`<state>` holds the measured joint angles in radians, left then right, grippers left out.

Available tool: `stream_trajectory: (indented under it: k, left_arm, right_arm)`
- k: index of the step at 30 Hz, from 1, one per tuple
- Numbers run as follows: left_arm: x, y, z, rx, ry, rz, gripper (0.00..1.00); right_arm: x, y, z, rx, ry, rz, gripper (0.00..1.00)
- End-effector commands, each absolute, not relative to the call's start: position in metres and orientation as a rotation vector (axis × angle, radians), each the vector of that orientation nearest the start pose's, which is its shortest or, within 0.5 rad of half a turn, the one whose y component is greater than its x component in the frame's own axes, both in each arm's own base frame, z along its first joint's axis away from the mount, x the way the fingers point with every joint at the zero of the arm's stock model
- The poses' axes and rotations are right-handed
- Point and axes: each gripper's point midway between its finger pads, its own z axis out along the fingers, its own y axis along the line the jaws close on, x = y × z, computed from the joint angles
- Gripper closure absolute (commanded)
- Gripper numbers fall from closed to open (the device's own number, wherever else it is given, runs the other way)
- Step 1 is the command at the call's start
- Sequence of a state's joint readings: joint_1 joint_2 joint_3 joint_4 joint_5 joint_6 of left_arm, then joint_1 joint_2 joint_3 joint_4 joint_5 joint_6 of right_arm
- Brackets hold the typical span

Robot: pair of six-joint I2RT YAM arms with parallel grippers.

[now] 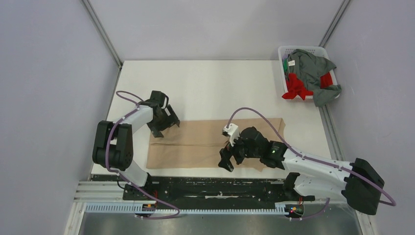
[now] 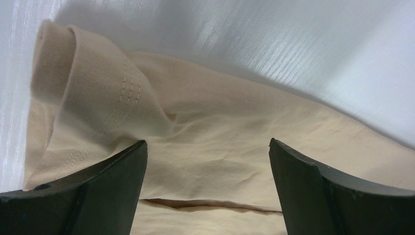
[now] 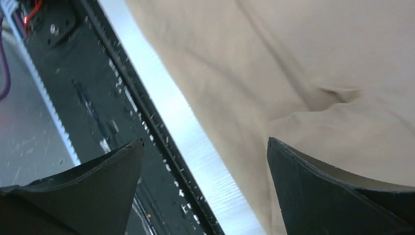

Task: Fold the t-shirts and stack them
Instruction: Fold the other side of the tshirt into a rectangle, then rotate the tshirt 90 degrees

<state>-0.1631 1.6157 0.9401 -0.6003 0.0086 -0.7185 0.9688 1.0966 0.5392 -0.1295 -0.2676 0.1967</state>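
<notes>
The tan t-shirt [image 1: 200, 142] lies flat as a long folded band across the near half of the white table [image 1: 215, 88]. My left gripper [image 1: 165, 127] hovers open over its far left corner. In the left wrist view its fingers [image 2: 112, 186] straddle tan cloth [image 2: 210, 117] with a rolled, stitched hem at the upper left. My right gripper [image 1: 230, 159] stands open over the shirt's near edge. One of its fingers [image 3: 323, 191] is above the cloth [image 3: 303, 58], the other over the cloth's near edge. The grey-green t-shirt [image 1: 313, 68] and the red t-shirt [image 1: 296, 88] lie bunched in the basket.
The white lattice basket [image 1: 282, 61] sits at the far right corner, with cloth spilling over its right side. A black rail [image 1: 205, 188] runs along the table's near edge, also seen in the right wrist view as a black rail [image 3: 98, 98]. Grey walls close in left, back and right.
</notes>
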Motion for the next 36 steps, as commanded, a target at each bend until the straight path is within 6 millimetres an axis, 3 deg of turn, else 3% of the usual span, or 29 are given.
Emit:
stream_trajectory:
  k: [1, 3, 7, 13, 17, 24, 29, 33, 36]
  left_arm:
    - [0.286, -0.071, 0.016, -0.741, 2.779, -0.160, 0.00]
    - [0.279, -0.070, 0.012, -0.744, 2.792, -0.152, 0.00]
    - [0.267, -0.075, 0.007, -0.750, 2.832, -0.193, 0.00]
    - [0.261, -0.077, 0.017, -0.741, 2.817, -0.172, 0.00]
    - [0.258, -0.087, 0.028, -0.716, 2.790, -0.196, 0.00]
    - [0.237, -0.104, 0.031, -0.625, 2.800, -0.179, 0.00]
    - [0.215, -0.121, 0.023, -0.604, 2.838, -0.205, 0.00]
    - [0.195, -0.141, 0.015, -0.514, 2.917, -0.278, 0.00]
    - [0.182, -0.159, 0.012, -0.423, 2.965, -0.317, 0.00]
  right_arm:
    - [0.175, 0.254, 0.112, -0.731, 2.091, 0.700, 0.02]
    - [0.186, 0.235, 0.103, -0.587, 2.138, 0.663, 0.02]
    - [0.196, 0.193, 0.064, -0.295, 2.289, 0.643, 0.02]
    - [0.196, 0.166, 0.016, -0.113, 2.419, 0.613, 0.02]
    - [0.226, 0.144, -0.002, -0.019, 2.474, 0.481, 0.02]
    - [0.306, 0.136, -0.002, 0.011, 2.457, 0.343, 0.02]
    - [0.375, 0.156, 0.000, -0.043, 2.413, 0.412, 0.02]
    - [0.426, 0.210, -0.001, -0.126, 2.384, 0.684, 0.02]
    - [0.462, 0.238, 0.003, -0.140, 2.348, 0.807, 0.02]
